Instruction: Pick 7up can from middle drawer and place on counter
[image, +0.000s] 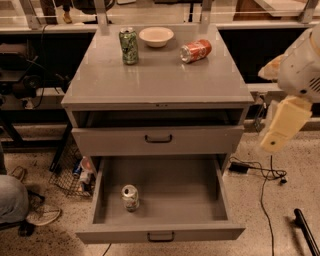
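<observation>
With the 7up can upright front-left in the open middle drawer and the gripper well off to the right, fully open, a slanted reach risked clipping the shallower drawer above or toppling the can, while a green can and bowl crowded the far edge of the counter.

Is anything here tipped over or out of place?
Yes: the orange can lies on its side on the counter, right of the bowl, while the green can stands upright. The pale can stands in the open drawer. The gripper hangs off to the right.
</observation>
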